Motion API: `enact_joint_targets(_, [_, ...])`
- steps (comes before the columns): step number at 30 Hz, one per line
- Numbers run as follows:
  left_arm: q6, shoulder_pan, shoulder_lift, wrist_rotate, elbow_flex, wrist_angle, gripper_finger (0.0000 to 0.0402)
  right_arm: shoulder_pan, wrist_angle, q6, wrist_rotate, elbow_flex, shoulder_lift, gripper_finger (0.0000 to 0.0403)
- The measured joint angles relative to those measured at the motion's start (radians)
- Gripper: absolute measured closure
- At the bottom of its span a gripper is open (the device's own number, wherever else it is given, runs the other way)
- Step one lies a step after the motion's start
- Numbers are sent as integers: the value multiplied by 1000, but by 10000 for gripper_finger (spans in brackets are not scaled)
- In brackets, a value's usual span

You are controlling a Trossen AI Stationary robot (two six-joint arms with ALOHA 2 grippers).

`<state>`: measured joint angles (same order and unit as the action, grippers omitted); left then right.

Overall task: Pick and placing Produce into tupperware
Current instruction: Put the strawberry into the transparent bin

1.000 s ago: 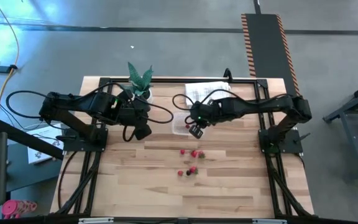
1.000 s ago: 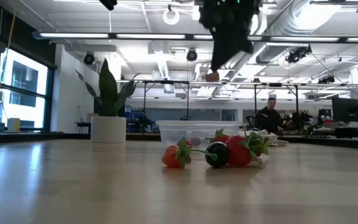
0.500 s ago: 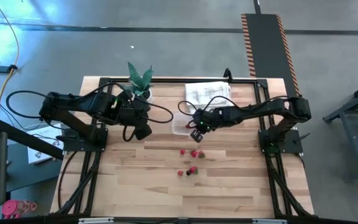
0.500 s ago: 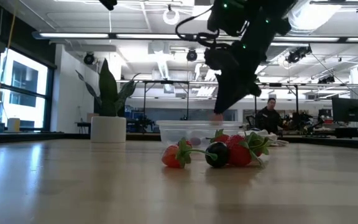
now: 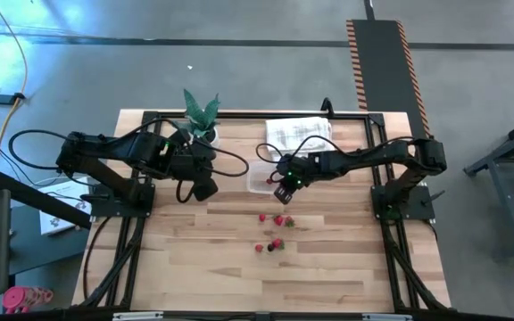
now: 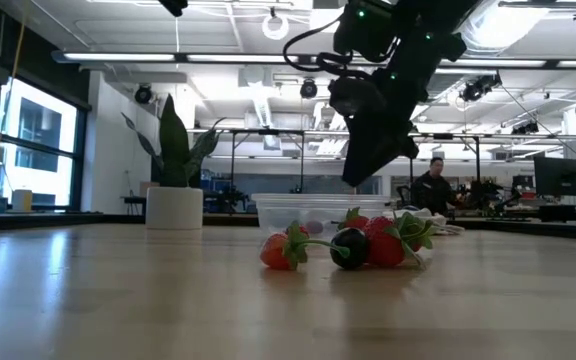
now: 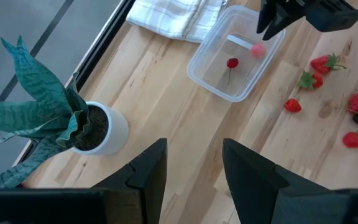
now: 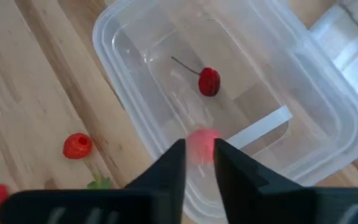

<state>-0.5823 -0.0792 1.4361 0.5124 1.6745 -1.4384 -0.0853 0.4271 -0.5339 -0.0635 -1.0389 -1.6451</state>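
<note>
One dark-red cherry (image 8: 209, 81) with a thin stem is lying on the floor of the tub (image 8: 328, 155), the clear container that is sitting on the wooden worktop (image 5: 328, 276). The right claw (image 8: 199, 163) is hanging just above the tub's near wall, its two fingers drawn close together but opening, with a pale pink berry (image 8: 202, 144) let go below the tips; from the left wrist view that pink piece (image 7: 258, 49) is showing inside the tub, near one end. The right claw (image 5: 283, 185) is reaching in from the side of the tub (image 5: 259, 181) away from the plant (image 5: 200, 114). A folded white cloth (image 5: 298, 132) is lying just beside the tub at the worktop's far edge. More red pieces are resting on the wood outside the tub: a small berry (image 8: 78, 145) close to its wall, and farther off a cluster of strawberries (image 5: 280, 220) with green tops and one dark berry (image 6: 349, 248). From the low view the tub (image 6: 288, 212) is standing behind this cluster. The left claw (image 5: 205, 188) is waiting well apart from the tub, nearer the plant, its fingers (image 7: 146, 171) standing open with nothing between them. A person (image 6: 433, 188) is sitting in the room far behind the tub.
</note>
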Motion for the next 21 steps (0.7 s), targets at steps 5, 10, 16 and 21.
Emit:
enact_joint_targets(5, [0,0,0,-4,0,0,256,0,-6,-17,-4,0,8,273])
enact_joint_targets(10, [1,0,0,-5,0,0,256,36,5,-103,53,-1,75,262])
enact_joint_targets(16, [2,0,0,-5,0,-2,256,157,112,-265,32,-2,179,261])
enact_joint_targets(21, [3,0,0,-5,0,-1,256,296,196,-490,-4,-3,196,261])
